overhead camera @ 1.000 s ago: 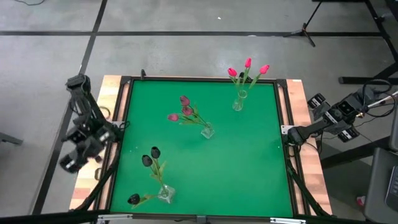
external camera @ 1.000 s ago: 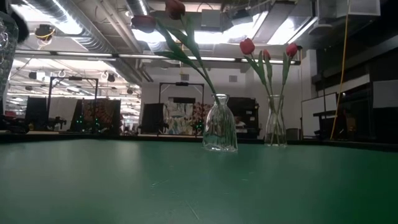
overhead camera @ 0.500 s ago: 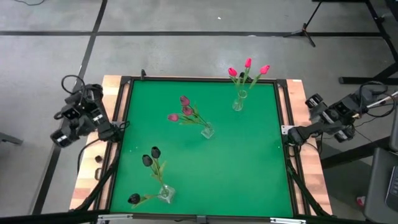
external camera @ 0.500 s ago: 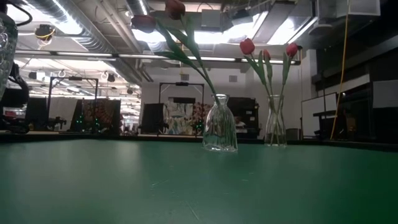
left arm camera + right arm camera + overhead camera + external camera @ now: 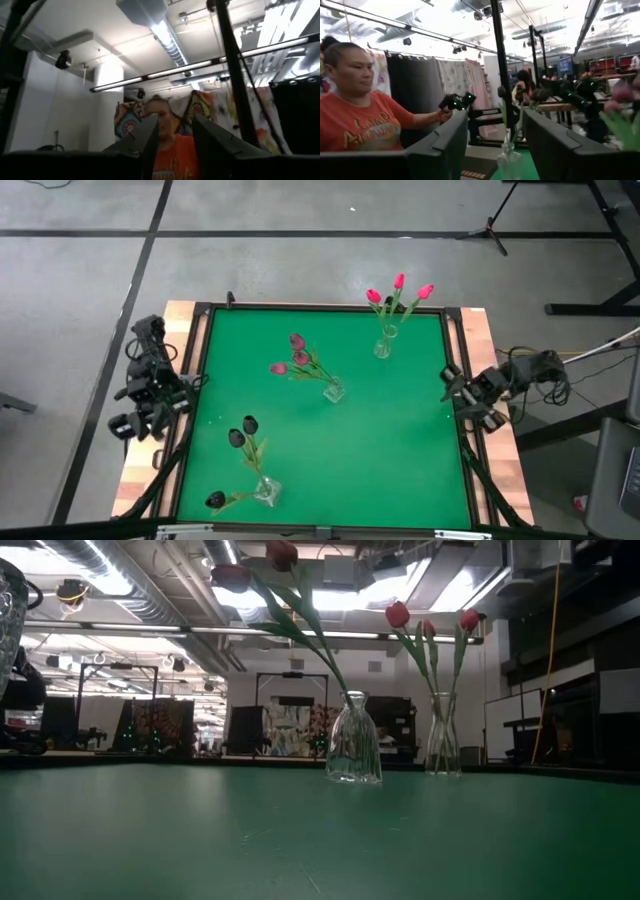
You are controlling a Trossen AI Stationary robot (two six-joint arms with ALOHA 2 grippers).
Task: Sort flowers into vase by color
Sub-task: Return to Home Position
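Sorting looked complete. Bright pink-red tulips (image 5: 398,290) stood in the upper-right vase (image 5: 383,346) on the green desk (image 5: 400,450). The mauve tulips (image 5: 296,356) were in the centre vase (image 5: 333,391), and the near-black tulips (image 5: 241,434) in the lower-left vase (image 5: 265,492). Only the right arm's fingertips reached over the mat's edge. The left arm (image 5: 150,380) was folded just off the desk's left edge in the high view. Its left hand (image 5: 175,119) pointed up toward the ceiling lights, fingers apart with nothing between them. The right arm (image 5: 485,392) sat at the desk's right edge, and the right hand (image 5: 495,112) was likewise spread and empty, facing across the desk. Homing well probably meant folding each arm back on its own side. The right wrist would need to clear the desk frame and the leaning stems, and both arms should move gently enough that no vase was shaken.
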